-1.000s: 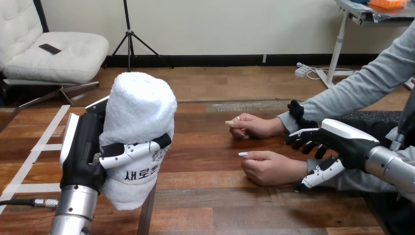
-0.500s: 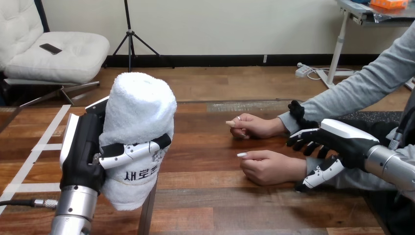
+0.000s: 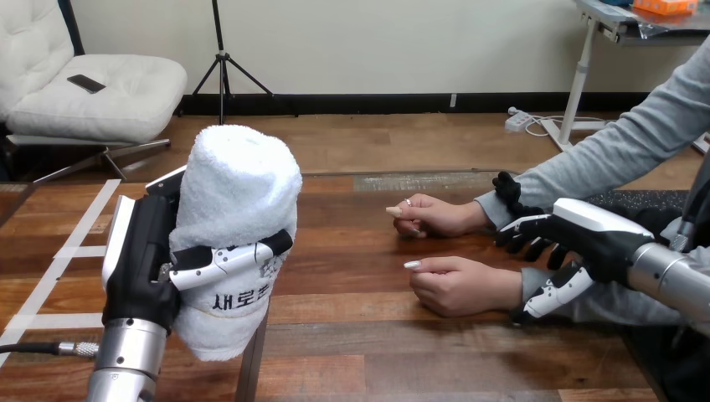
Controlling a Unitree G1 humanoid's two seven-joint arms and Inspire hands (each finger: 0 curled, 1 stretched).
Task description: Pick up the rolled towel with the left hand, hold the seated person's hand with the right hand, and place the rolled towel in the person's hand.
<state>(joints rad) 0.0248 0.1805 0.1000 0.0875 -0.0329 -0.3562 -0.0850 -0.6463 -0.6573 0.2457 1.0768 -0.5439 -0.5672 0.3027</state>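
Observation:
The rolled white towel point(image 3: 239, 209) stands upright at the left, lifted off the table, with my left hand point(image 3: 146, 260) shut round its lower half; the thumb crosses its printed band. The person's two hands lie on the table at the right. The nearer hand point(image 3: 456, 285) rests palm down and loosely curled, and the farther hand point(image 3: 435, 216) lies behind it. My right hand point(image 3: 590, 239) hangs over the nearer arm's grey sleeve just behind the wrist, thumb on the near side, fingers loosely bent on the far side. I cannot tell whether it touches the sleeve.
The wooden table point(image 3: 360, 335) has bare boards between the towel and the person's hands. White tape strips point(image 3: 59, 260) mark its left part. The person's grey-sleeved arms point(image 3: 619, 151) come in from the right edge.
My right hand has slid a little to the right along the person's nearer forearm. The left hand and towel have not moved.

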